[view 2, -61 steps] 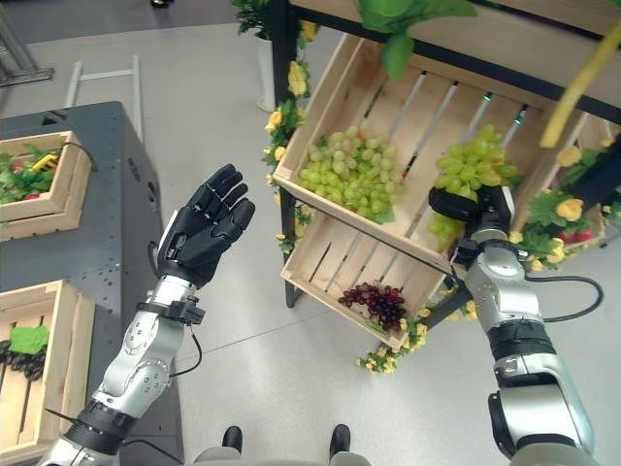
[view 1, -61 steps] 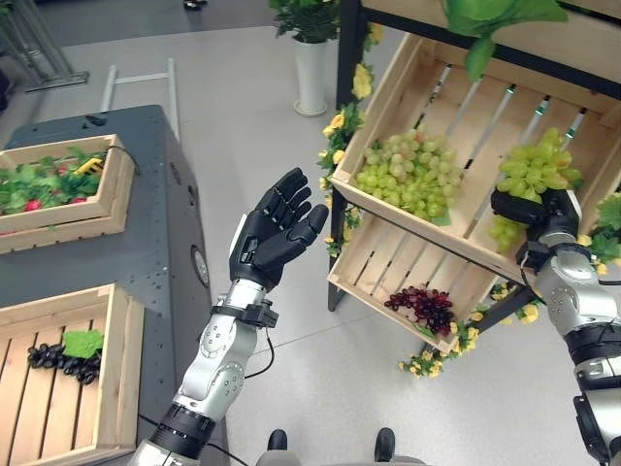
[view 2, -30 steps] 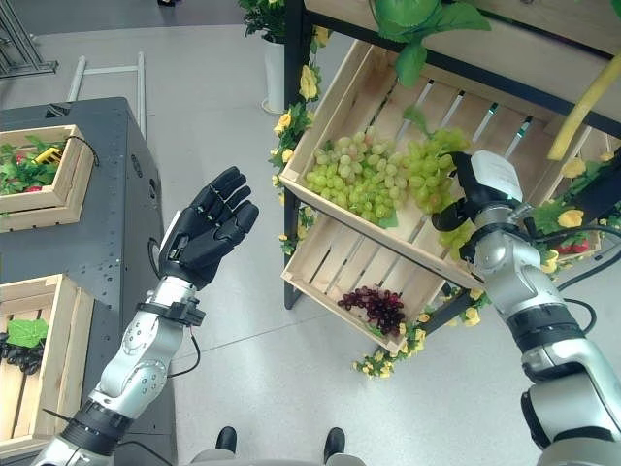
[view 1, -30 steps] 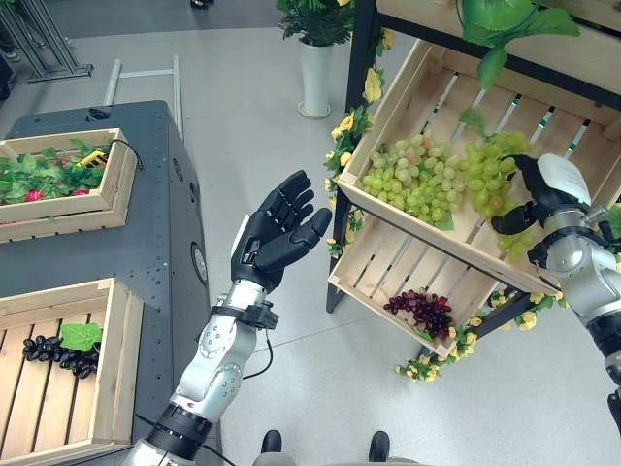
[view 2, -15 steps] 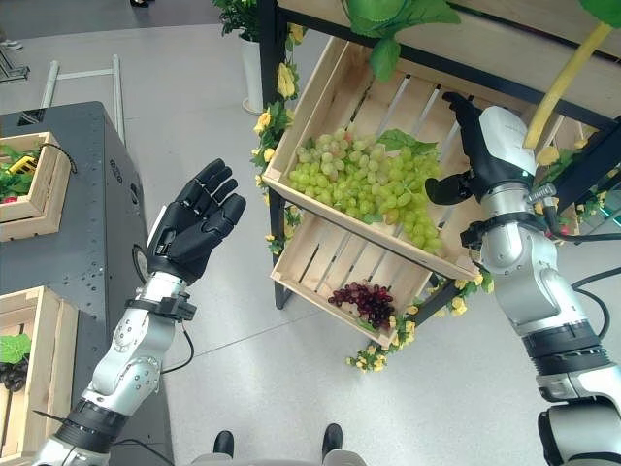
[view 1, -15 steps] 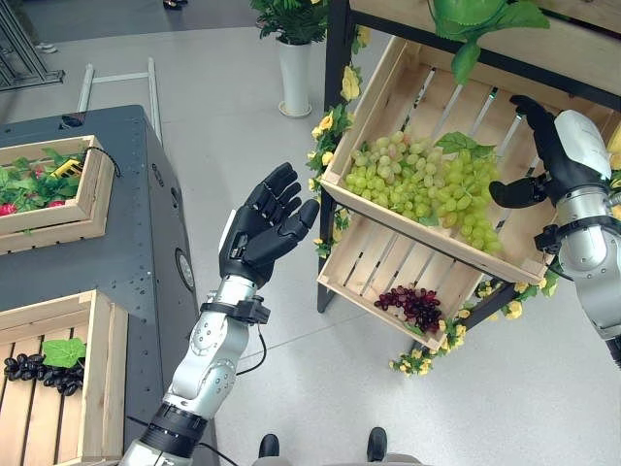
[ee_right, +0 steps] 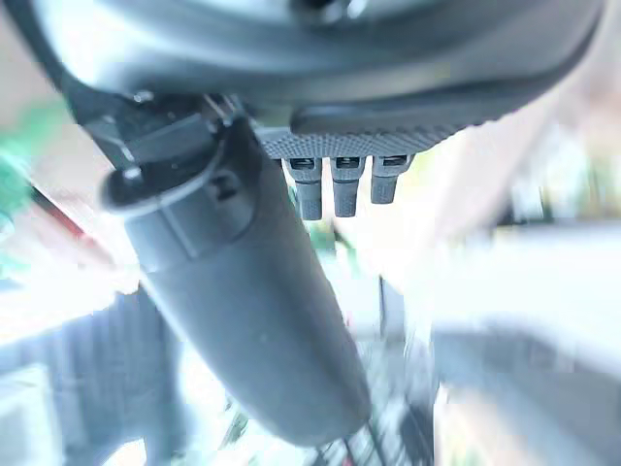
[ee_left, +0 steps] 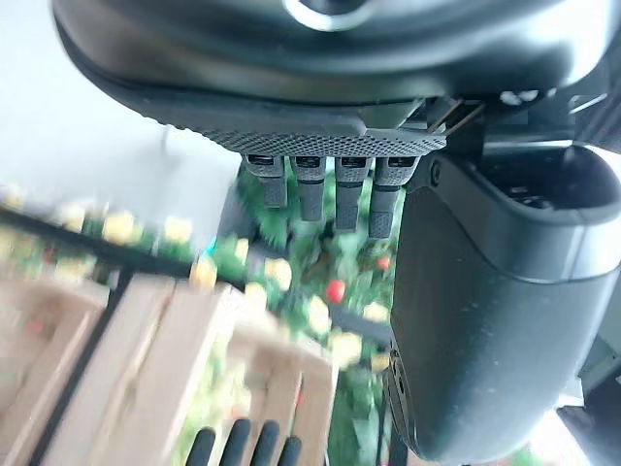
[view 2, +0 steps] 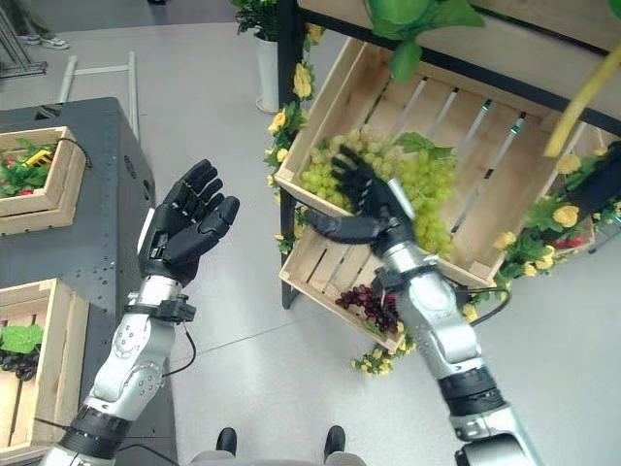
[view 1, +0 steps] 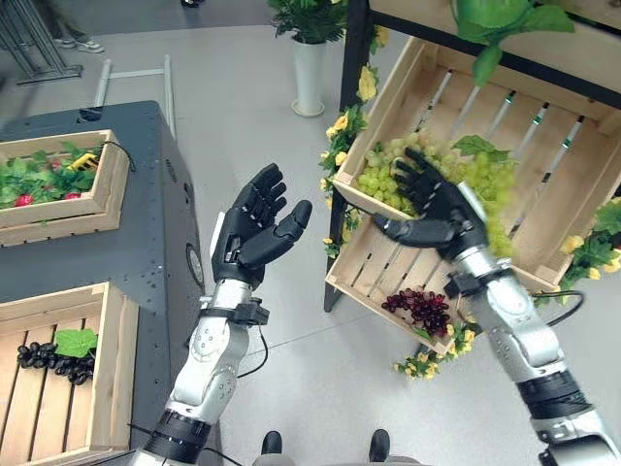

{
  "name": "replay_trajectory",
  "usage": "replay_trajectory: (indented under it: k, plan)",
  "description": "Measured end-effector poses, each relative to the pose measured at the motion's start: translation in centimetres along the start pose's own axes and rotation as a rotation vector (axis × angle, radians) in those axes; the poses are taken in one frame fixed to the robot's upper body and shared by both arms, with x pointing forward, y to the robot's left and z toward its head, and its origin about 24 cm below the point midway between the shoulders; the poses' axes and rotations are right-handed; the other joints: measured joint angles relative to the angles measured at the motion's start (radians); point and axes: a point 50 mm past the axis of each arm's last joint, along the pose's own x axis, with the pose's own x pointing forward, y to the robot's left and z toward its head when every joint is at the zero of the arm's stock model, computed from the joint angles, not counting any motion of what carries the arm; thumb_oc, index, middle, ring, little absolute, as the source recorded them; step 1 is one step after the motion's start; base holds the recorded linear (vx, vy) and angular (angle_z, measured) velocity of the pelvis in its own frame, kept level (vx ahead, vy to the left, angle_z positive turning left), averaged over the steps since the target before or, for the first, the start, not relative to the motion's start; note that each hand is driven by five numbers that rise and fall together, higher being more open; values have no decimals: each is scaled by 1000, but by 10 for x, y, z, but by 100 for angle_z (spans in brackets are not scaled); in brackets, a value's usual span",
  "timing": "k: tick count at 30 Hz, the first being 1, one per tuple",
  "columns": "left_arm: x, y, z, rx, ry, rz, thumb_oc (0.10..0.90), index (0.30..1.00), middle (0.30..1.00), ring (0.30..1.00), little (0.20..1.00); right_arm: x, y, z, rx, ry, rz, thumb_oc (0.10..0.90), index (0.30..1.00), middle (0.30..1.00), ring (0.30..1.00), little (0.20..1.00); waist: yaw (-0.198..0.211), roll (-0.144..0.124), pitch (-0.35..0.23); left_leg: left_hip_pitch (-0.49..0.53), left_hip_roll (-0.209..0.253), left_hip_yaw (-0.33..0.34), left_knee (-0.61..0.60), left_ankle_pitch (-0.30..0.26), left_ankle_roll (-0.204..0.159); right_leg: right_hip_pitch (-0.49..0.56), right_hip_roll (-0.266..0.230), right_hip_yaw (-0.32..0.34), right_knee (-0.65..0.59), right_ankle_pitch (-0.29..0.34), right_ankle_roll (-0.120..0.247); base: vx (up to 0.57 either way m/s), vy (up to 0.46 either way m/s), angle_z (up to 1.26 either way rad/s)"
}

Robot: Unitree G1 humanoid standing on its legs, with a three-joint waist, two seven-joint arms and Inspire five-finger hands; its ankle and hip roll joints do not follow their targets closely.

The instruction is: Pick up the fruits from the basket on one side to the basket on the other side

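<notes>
Left eye view: right hand (view 1: 439,206) now splayed, empty, off the green grapes (view 1: 485,184) dropped in the 2 o'clock crate (view 1: 543,254). Left hand (view 1: 250,231) open, idle, centre. Bunch moved; another pick due.

White vase (view 1: 310,78), yellow flowers (view 1: 342,124), grey cabinet (view 1: 146,233)

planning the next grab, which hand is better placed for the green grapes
Right. The right hand hangs open in front of the green grapes in the tilted wooden crate; the left hand is open, off over the floor.
</notes>
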Motion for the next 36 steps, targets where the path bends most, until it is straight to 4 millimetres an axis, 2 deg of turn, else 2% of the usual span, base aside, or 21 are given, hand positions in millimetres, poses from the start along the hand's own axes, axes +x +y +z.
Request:
replay_trajectory:
  k: [3, 7, 9, 11, 13, 14, 17, 19, 20, 21, 22, 23, 24, 25, 27, 28, 29, 30, 34, 35, 36]
  plan:
    - [0, 8, 5, 31, -42, 45, 800, 900, 900, 900, 900, -4, 12, -12, 123, 9, 62, 800, 900, 900, 900, 900, 36, 1, 0, -1, -19, -8, 0, -1, 13, 6, -20, -9, 0, -1, -1, 9, 201, 18]
    - [0, 14, 12, 73, -91, 93, 800, 900, 900, 900, 900, -1, 28, -16, 283, -65, 139, 800, 900, 900, 900, 900, 59, 7, 5, -13, -50, -40, 13, -8, 43, 6, -53, -33, 40, -9, -10, 17, 145, 22]
    - [-1, 14, 12, 98, -95, 95, 800, 900, 900, 900, 900, -1, 37, -16, 341, -102, 191, 800, 900, 900, 900, 900, 67, 16, 11, -7, -63, -63, 21, -13, 56, 4, -71, -30, 100, -29, -40, 40, 39, 33]
    - [-5, 18, 11, 108, -92, 104, 800, 900, 900, 900, 900, -2, 47, -19, 416, -132, 263, 800, 900, 900, 900, 900, 67, 10, 7, -3, -71, -90, 21, -9, 64, 11, -75, -18, 115, -43, -59, 46, -37, 44]
    - [-7, 20, 11, 110, -90, 111, 800, 900, 900, 900, 900, -3, 57, -19, 437, -141, 351, 800, 900, 900, 900, 900, 71, -3, 0, -21, -81, -130, 21, 0, 66, 15, -67, 38, 99, -68, -71, 38, -83, 62]
    - [-8, 19, 10, 109, -86, 109, 800, 900, 900, 900, 900, -3, 63, -20, 438, -143, 412, 800, 900, 900, 900, 900, 70, -12, -1, -47, -92, -161, 23, 15, 56, 22, -68, 81, 74, -76, -63, 41, -94, 67]
    - [-17, 23, 4, 113, -60, 126, 800, 900, 900, 900, 900, -7, 70, -25, 452, -120, 483, 800, 900, 900, 900, 900, 76, -10, 0, -65, -92, -194, 25, 21, 51, 20, -66, 137, 78, -81, -42, 67, -178, 46]
    - [-24, 26, -2, 114, -38, 142, 800, 900, 900, 900, 900, -11, 69, -28, 447, -91, 509, 800, 900, 900, 900, 900, 67, 20, 19, -59, -70, -231, 23, 21, 52, -28, -48, 175, 200, -94, -8, 122, -250, 31]
    - [-25, 28, -7, 114, -17, 149, 800, 900, 900, 900, 900, -14, 65, -30, 432, -67, 521, 800, 900, 900, 900, 900, 59, 64, 44, -62, -41, -276, 32, 19, 54, -84, -9, 236, 278, -129, 19, 131, -224, 34]
    - [-25, 28, -7, 113, -17, 150, 800, 900, 900, 900, 900, -17, 64, -30, 428, -59, 528, 800, 900, 900, 900, 900, 55, 66, 44, -76, -35, -286, 43, 15, 50, -84, 10, 266, 233, -129, 20, 153, -284, 56]
    - [-24, 29, -4, 118, -37, 147, 800, 900, 900, 900, 900, -19, 64, -32, 423, -45, 555, 800, 900, 900, 900, 900, 42, 61, 47, -114, -35, -319, 66, 10, 44, -91, 47, 312, 141, -127, 20, 129, -263, 95]
    - [-20, 30, 0, 132, -57, 135, 800, 900, 900, 900, 900, -21, 64, -32, 425, -44, 573, 800, 900, 900, 900, 900, 25, 32, 51, -148, -52, -353, 73, 11, 44, -84, 78, 334, 81, -141, -4, 229, -432, 162]
    - [-16, 27, -2, 126, -58, 120, 800, 900, 900, 900, 900, -23, 61, -33, 412, -33, 581, 800, 900, 900, 900, 900, -3, 24, 59, -173, -58, -362, 82, 12, 42, -64, 104, 373, 78, -102, 0, 185, -333, 168]
    - [-16, 25, -5, 116, -48, 115, 800, 900, 900, 900, 900, -25, 59, -34, 405, -21, 584, 800, 900, 900, 900, 900, -6, 35, 64, -175, -44, -359, 78, 6, 61, -52, 119, 359, 87, -111, -9, 202, -347, 150]
    - [-19, 22, -10, 92, -30, 103, 800, 900, 900, 900, 900, -27, 55, -36, 397, -4, 577, 800, 900, 900, 900, 900, 3, 47, 75, -188, -32, -361, 104, -22, 97, -37, 151, 376, 96, -135, -39, 214, -364, 85]
    - [-22, 22, -13, 71, -14, 113, 800, 900, 900, 900, 900, -28, 53, -36, 392, 8, 574, 800, 900, 900, 900, 900, 11, 55, 78, -203, -45, -346, 167, -30, 112, -19, 162, 353, 98, -140, -45, 282, -463, 67]
    - [-22, 23, -13, 74, -12, 117, 800, 900, 900, 900, 900, -29, 54, -37, 398, 17, 576, 800, 900, 900, 900, 900, 9, 57, 79, -192, -35, -355, 154, -31, 114, 2, 173, 351, 95, -145, -56, 253, -410, 69]
    - [-22, 23, -13, 69, -14, 120, 800, 900, 900, 900, 900, -30, 54, -37, 397, 24, 577, 800, 900, 900, 900, 900, 7, 56, 79, -184, -30, -362, 139, -30, 116, 15, 175, 328, 89, -147, -68, 174, -321, 80]
    - [-21, 22, -10, 31, -23, 140, 800, 900, 900, 900, 900, -33, 51, -36, 384, 64, 587, 800, 900, 900, 900, 900, 12, 59, 77, -185, -5, -354, 121, -20, 168, 49, 190, 231, 91, -177, -102, 110, -302, 66]
    - [-21, 22, -11, 31, -22, 139, 800, 900, 900, 900, 900, -34, 51, -36, 386, 67, 585, 800, 900, 900, 900, 900, 12, 59, 77, -196, -6, -353, 138, -13, 172, 49, 191, 217, 94, -182, -106, 68, -258, 74]
    - [-21, 20, -12, 26, -18, 133, 800, 900, 900, 900, 900, -38, 50, -37, 391, 75, 585, 800, 900, 900, 900, 900, 11, 57, 76, -232, -21, -336, 182, 24, 131, 51, 191, 185, 99, -198, -109, 37, -120, 79]
